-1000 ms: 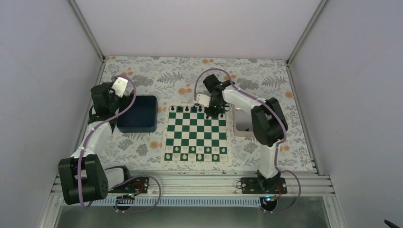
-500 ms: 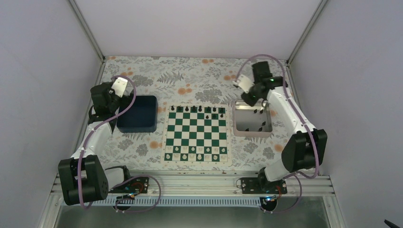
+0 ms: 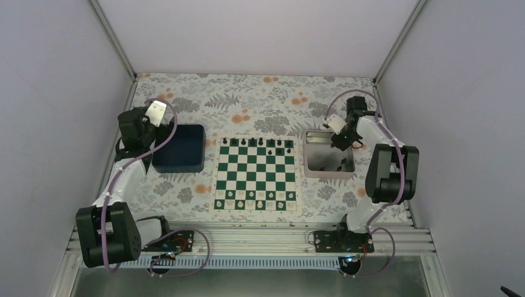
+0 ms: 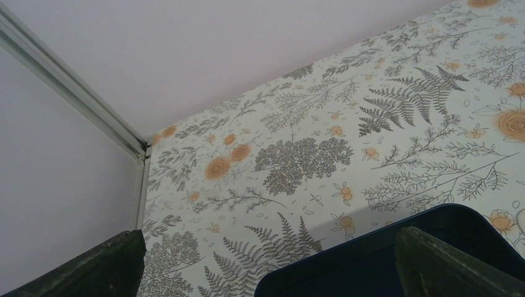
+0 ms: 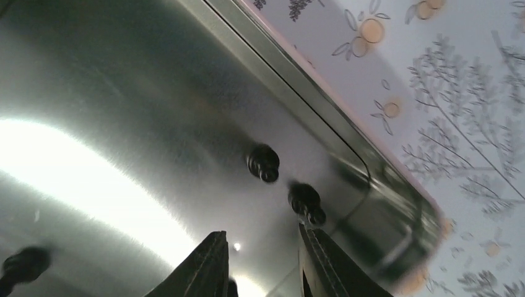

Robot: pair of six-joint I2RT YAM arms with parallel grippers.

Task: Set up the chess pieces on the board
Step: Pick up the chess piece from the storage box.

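Observation:
The green and white board (image 3: 255,175) lies mid-table. Several black chess pieces (image 3: 255,143) stand along its far row; white pieces stand on the near rows. More black pieces (image 3: 339,165) lie loose in the silver tray (image 3: 309,170) right of the board. My right gripper (image 3: 339,143) hangs over the tray's far right corner, jaws open a little and empty (image 5: 263,247). Two black pieces (image 5: 264,163) (image 5: 306,203) lie on the tray floor just ahead of its fingertips. My left gripper (image 3: 137,130) is open and empty above the far left rim of the blue bin (image 4: 396,260).
The dark blue bin (image 3: 179,148) sits left of the board. The floral mat (image 3: 247,102) covers the table. The enclosure walls and metal posts close in the far corners. The tray's raised rim (image 5: 297,105) runs close to my right fingers.
My right arm has swung from the board's far row to the right and come over the silver tray. The left arm has not moved.

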